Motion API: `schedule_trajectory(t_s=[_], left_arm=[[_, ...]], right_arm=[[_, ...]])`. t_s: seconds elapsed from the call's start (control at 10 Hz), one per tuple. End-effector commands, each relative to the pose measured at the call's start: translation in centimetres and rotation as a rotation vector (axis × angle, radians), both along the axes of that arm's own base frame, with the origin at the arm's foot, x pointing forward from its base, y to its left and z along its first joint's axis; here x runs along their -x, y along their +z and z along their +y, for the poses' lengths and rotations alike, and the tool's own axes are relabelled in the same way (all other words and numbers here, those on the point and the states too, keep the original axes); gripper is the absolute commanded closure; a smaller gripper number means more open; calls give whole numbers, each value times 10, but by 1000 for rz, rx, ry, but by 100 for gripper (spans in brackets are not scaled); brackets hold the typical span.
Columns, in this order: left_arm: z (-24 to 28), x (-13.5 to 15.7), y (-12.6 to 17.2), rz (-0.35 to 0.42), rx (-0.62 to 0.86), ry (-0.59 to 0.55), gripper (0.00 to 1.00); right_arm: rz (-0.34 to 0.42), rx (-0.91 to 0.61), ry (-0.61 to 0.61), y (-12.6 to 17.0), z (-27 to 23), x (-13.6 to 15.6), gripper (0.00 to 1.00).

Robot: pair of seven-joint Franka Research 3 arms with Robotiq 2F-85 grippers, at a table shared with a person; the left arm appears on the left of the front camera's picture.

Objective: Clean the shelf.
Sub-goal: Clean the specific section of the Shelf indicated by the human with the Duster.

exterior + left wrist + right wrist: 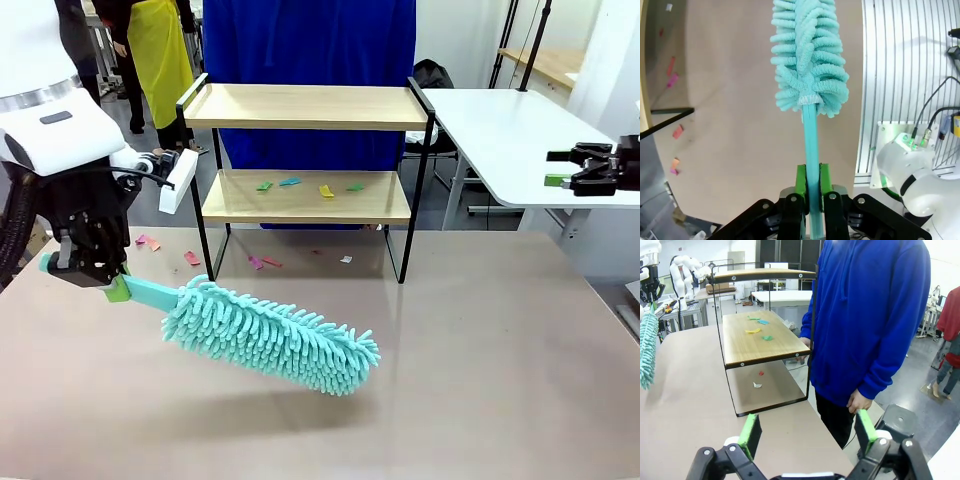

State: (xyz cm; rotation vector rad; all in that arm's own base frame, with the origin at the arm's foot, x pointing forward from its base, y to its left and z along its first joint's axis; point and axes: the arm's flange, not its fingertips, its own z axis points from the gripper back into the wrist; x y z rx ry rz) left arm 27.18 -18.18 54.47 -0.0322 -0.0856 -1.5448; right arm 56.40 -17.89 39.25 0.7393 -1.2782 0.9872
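On the robot's left of the table (pixel 480 400), the main risk sits w/ the duster (pixel 270 338). The left gripper (pixel 116 286) is clamped partway along its thin teal handle, so the long fluffy head hangs far out from the grip. Any push of the head against a board or the frame could lever the handle round btwn the green pads (pixel 800 180), or slip it out altogether.

2nd risk: the shelf (pixel 305 197) looks light on its thin black legs, & a sweep that catches a leg or upright could shove or tip it. A person (pixel 870 315) in blue stands right behind it w/ one hand at the lower board's far edge (touching or not, can't tell), so that hand is sth to keep the duster clear of.

3rd: the gap btwn the two boards looks tight for the bulky head, so it may jam or reach only partway. The coloured paper scraps (pixel 305 186) lie toward the back of the lower board. A badly aimed sweep would drop them among the table scraps (pixel 190 258) near the legs, or push them at the person.

The shelf stands upright at the table's far middle, top board bare as far as I can tell. It's beyond & to the right of the left gripper, well apart. The duster head points toward the robot's right, held off the table in front of the shelf, not touching it. The right gripper (pixel 558 168) hangs at the far right edge, jaws wide apart w/ nothing btwn them; in its wrist view the shelf sits ahead, seen end-on.
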Motion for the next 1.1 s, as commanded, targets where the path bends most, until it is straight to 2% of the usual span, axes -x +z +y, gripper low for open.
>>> schedule_trajectory(t_s=[0.0,1.0], left_arm=[[0,1,4,5,7,-5,87],[0,1,4,5,7,-5,87]], right_arm=[[-6,1,3,3,2,-1,0],[-6,1,3,3,2,-1,0]])
